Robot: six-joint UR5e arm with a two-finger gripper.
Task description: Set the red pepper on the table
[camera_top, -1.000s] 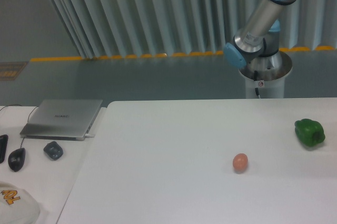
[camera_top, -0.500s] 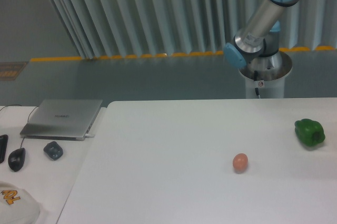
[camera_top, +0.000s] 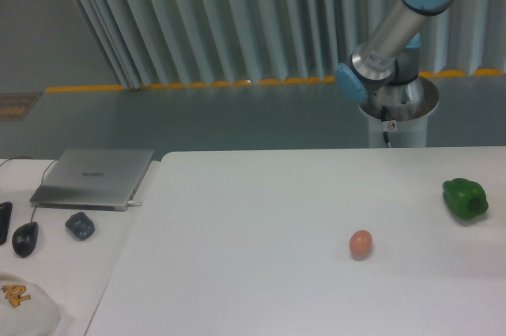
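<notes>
Resting on the white table (camera_top: 261, 225) are an egg (camera_top: 360, 243) and green pepper (camera_top: 465, 198); jaws out of view.

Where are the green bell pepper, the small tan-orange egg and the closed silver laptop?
green bell pepper (camera_top: 465, 198), fixed camera, body centre
small tan-orange egg (camera_top: 360, 243), fixed camera, middle
closed silver laptop (camera_top: 95, 176), fixed camera, lid centre

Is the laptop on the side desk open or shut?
Shut: the laptop lies flat, lid down, with no screen or keyboard showing.

A green pepper (camera_top: 465, 198) and an egg (camera_top: 360, 243) lie well apart; a laptop (camera_top: 95, 177) and mouse (camera_top: 25, 239) sit left.
</notes>
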